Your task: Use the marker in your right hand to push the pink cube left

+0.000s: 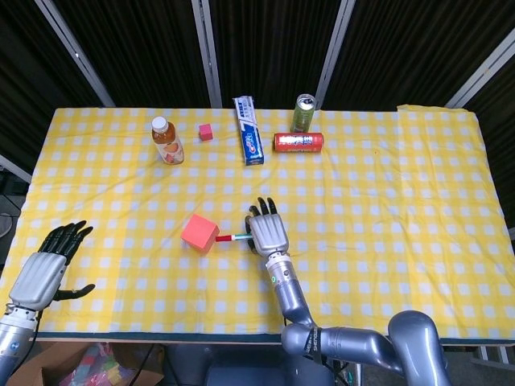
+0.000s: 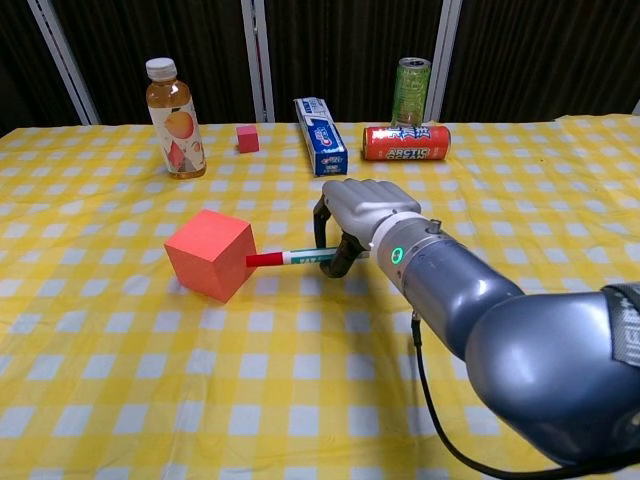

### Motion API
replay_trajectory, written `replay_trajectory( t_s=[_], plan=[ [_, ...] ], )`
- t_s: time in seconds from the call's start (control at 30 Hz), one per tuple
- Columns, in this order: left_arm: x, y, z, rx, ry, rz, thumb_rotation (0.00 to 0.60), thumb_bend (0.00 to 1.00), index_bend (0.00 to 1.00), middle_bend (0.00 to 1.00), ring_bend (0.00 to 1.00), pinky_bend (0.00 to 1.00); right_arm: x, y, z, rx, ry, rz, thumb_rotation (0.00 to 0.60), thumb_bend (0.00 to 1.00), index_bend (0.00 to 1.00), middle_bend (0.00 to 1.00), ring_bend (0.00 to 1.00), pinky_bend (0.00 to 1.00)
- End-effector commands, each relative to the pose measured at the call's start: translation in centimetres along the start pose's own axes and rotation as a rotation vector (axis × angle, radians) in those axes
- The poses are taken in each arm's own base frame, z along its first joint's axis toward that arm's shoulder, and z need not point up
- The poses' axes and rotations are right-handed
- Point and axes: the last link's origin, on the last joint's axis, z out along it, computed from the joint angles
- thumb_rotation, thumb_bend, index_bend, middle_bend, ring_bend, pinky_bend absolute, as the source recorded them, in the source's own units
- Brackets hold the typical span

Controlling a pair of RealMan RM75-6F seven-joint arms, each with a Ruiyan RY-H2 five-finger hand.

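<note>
Right hand (image 2: 365, 210) gripping a marker (image 2: 290, 257) at centre frame, red tip touching the pink cube (image 2: 209, 254) just left of it, left hand (image 1: 44, 269) empty, fingers apart, lower left.

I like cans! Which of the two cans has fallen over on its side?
The red can is the one lying on its side. The green can just behind it stands upright, near the far edge of the table.
</note>
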Motion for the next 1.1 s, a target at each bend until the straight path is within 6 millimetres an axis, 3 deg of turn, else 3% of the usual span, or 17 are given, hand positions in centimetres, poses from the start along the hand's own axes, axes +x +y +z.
replay_trajectory(
  t_s=[0.03, 0.63, 0.8, 0.97, 1.1],
  plan=[
    [0.0, 0.0, 0.0, 0.002, 0.0, 0.0, 0.6, 0.0, 0.0, 0.0, 0.0, 0.01, 0.3, 1.4, -0.2, -0.02, 0.005, -0.017, 0.6, 0.42, 0.64, 0.25, 0.02, 0.0],
    [-0.3, 0.2, -0.1, 0.01, -0.007, 0.027, 0.6, 0.0, 0.0, 0.0, 0.0, 0.01, 4.4, 15.5, -4.2, -0.167, 0.042, -0.105, 0.6, 0.42, 0.63, 0.25, 0.02, 0.0],
    [-0.5, 0.2, -0.2, 0.023, -0.008, 0.033, 0.6, 0.0, 0.0, 0.0, 0.0, 0.01, 4.5, 17.8, -4.8, -0.208, 0.036, -0.092, 0.6, 0.42, 0.64, 0.24, 0.02, 0.0],
    [-0.5, 0.3, -0.2, 0.027, 0.001, 0.04, 0.6, 0.0, 0.0, 0.0, 0.0, 0.01, 4.3, 18.7, -5.1, -0.212, 0.035, -0.086, 0.6, 0.42, 0.63, 0.24, 0.02, 0.0],
    [-0.6, 0.3, -0.2, 0.033, 0.004, 0.042, 0.6, 0.0, 0.0, 0.0, 0.0, 0.01, 3.9, 18.9, -5.0, -0.213, 0.027, -0.087, 0.6, 0.42, 0.52, 0.24, 0.02, 0.0]
  ],
)
